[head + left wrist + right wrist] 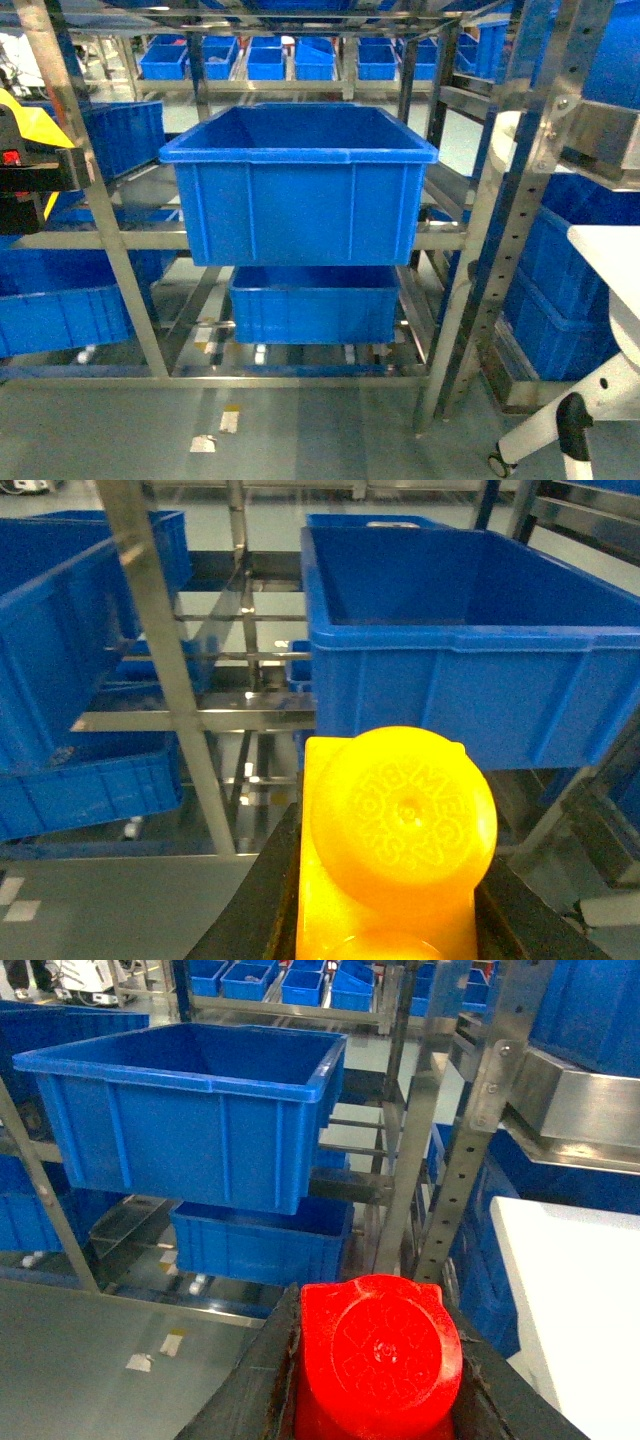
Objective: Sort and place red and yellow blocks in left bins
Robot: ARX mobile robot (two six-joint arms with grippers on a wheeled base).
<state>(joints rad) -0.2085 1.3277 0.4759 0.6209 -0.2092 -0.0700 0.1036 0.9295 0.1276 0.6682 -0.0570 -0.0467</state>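
Note:
My left gripper (392,875) is shut on the orange-yellow block (400,820), whose round stud faces the camera between two black fingers (255,905). The red block (378,1355) is clamped the same way, stud towards the camera, in my shut right gripper (376,1375). A large blue bin (300,210) sits on the steel rack straight ahead. The left wrist view has this bin (450,700) ahead and to the right, and the right wrist view has the bin (170,1130) ahead and to the left. Both blocks are held short of it. Only the left gripper shows in the head view.
A second blue bin (315,310) sits on the shelf below, and more blue bins (60,300) fill the rack to the left. Steel rack uprights (500,230) frame the shelves. A white table (612,265) stands at the right. My left gripper with the yellow block shows at the left edge.

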